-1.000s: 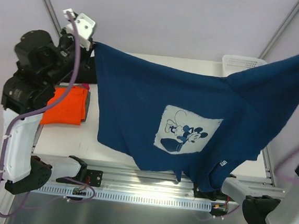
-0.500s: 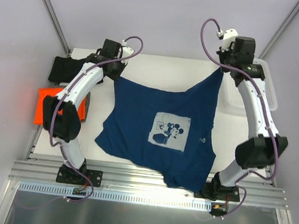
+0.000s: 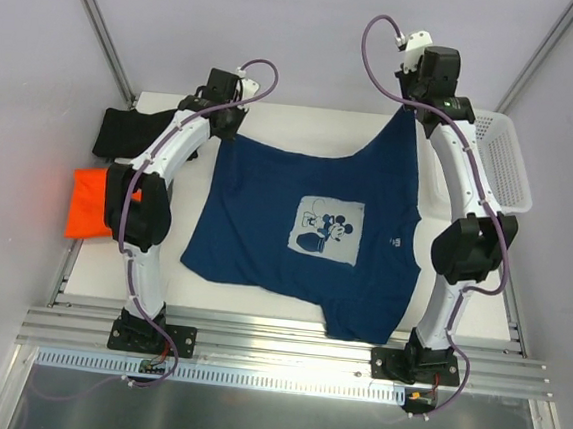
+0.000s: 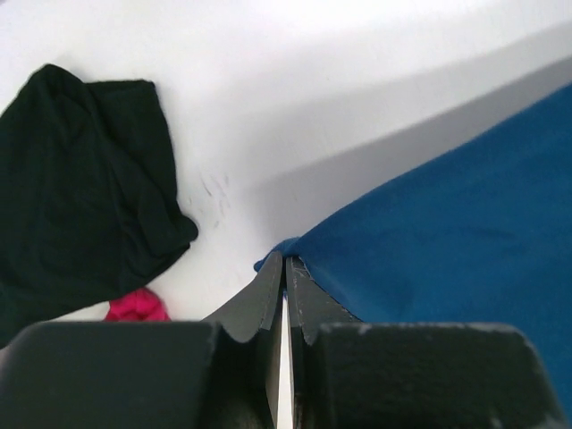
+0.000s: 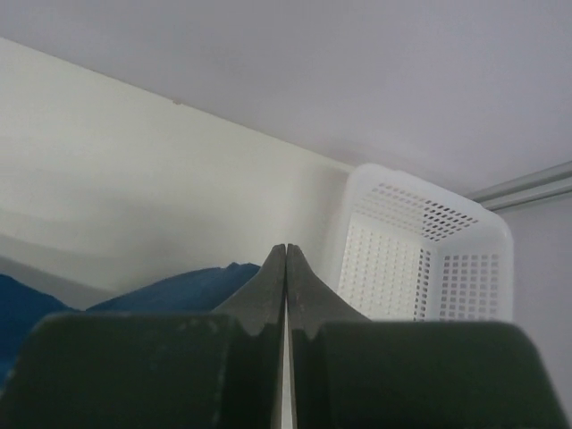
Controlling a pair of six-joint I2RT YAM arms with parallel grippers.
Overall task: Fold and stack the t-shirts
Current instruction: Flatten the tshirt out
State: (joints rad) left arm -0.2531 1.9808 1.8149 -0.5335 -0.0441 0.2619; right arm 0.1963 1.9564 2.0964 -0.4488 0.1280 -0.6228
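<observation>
The left gripper [image 4: 284,264] is clamped fully closed on one far corner of the navy t-shirt [image 3: 306,226], with a lip of blue cloth showing at its tips. The right gripper [image 5: 286,255] is likewise pressed closed, the opposite far corner caught in it and raised off the table [image 3: 305,121]. From those two pinched corners the shirt runs back toward the arm bases, print side up. It is mostly spread flat but rucked on the right gripper's side, and its near hem reaches the table's front edge. Just outboard of the left gripper lies the black t-shirt [image 4: 80,179] in a loose bundle. Nearer the front on that side is the orange t-shirt [image 3: 92,203], a flat, folded rectangle at the table's edge. Outboard of the right gripper stands a white basket [image 5: 420,259]. By my reading the navy shirt is only at the laying-out stage: no fold is in it and it is not stacked. Whether the black one counts as folded I cannot tell.
</observation>
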